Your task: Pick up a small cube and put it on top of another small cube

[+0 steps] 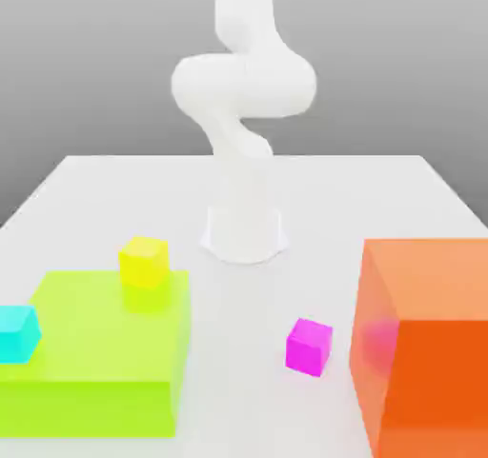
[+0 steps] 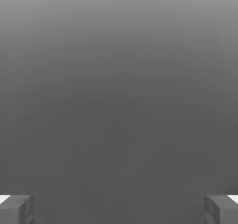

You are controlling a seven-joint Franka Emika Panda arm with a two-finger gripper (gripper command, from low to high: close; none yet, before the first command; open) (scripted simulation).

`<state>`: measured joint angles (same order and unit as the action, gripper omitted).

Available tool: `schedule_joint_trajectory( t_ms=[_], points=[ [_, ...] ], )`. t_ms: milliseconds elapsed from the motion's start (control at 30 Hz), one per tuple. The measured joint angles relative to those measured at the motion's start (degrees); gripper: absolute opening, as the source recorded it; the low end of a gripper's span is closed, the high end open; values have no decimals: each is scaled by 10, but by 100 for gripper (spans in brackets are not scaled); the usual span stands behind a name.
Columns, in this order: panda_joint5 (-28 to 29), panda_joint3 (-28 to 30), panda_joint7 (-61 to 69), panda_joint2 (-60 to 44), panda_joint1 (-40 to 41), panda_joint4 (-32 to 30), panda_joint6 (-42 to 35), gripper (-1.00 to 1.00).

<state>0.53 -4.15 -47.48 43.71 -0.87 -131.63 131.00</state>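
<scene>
While the gripper (image 2: 119, 209) stands spread and empty, it may take the magenta cube (image 1: 309, 346) near the desk's (image 1: 95, 185) front edge; this is perhaps the wrong one.

bare white table (image 1: 238, 304) runs open between the lime block (image 1: 100, 351) and big orange block (image 1: 429, 342); only the magenta cube (image 1: 309, 346) sits there

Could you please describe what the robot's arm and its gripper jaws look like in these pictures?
The arm is smooth, glossy white, made of rounded, bulbous segments rising from a round white base. No cables or markings show. The gripper has two blocky grey fingertips with pale edges.
</scene>
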Motion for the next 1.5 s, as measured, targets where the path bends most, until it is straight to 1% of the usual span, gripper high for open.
schedule_joint_trajectory(
  t_ms=[233, 500, 633, 733, 800, 867, 1000, 1033, 1100, 1300, 1333, 1500],
  points=[
    [55, -170, -117, -117, 5, -20, 18, 0],
    [147, -355, -279, -263, -1, -47, 47, 0],
    [207, -424, -377, -352, -9, -68, 71, 0],
    [251, -455, -450, -419, -40, -83, 89, 0],
    [268, -452, -491, -459, -68, -99, 114, 0],
    [268, -434, -522, -492, -48, -122, 155, 0],
    [234, -411, -559, -543, -19, -174, 244, 0],
    [237, -402, -572, -555, -21, -180, 258, 0],
    [264, -370, -601, -581, -42, -179, 278, 0],
    [385, -249, -695, -660, -136, -153, 324, 0],
    [405, -230, -710, -672, -152, -149, 331, -100],
    [405, -230, -710, -672, -152, -149, 333, -100]
  ],
)
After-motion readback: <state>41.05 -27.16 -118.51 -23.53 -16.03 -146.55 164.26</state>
